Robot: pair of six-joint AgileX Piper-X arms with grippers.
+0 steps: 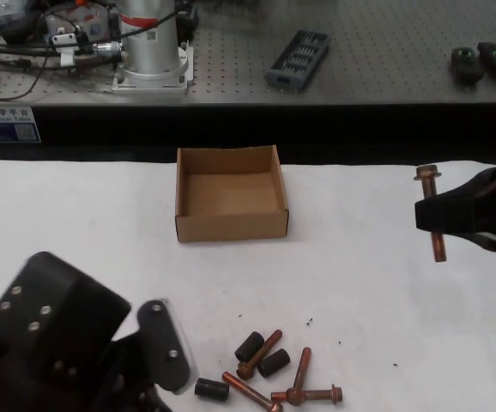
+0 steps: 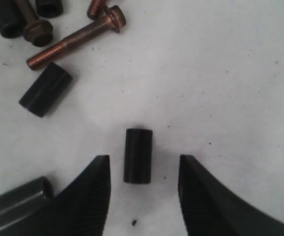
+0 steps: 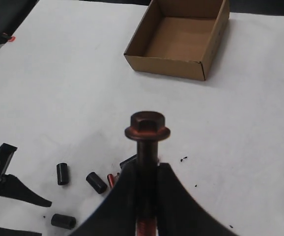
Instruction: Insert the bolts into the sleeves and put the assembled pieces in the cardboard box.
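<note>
1. Left gripper: lowest in the high view, at the near left corner, hanging over the white sheet. Jaws released and spread apart.
2. One black sleeve lies on its side on the sheet in the gap between the two fingers. Its long axis runs along the fingers. It touches neither pad, and white sheet shows on both sides of it. About half its length sits past the fingertips.
3. Just beside the left gripper is the parts pile. Loose sleeves and loose bolts are scattered together on the sheet, all lying flat. In the left wrist view a second sleeve lies near a bolt's threaded end, and a third sleeve lies just outside one finger.
4. Right gripper: at the right edge of the high view, raised above the sheet and well apart from the pile. Jaws clenched on the shank of a copper-coloured bolt. The held bolt stands upright with its flanged hex head above the fingers. In the high view its threaded end pokes out below them.
5. Cardboard box: open-topped, on the sheet beyond the pile, between the two arms and apart from both grippers.
6. Farthest back is a perforated bench carrying a metal column and a black tray.
</note>
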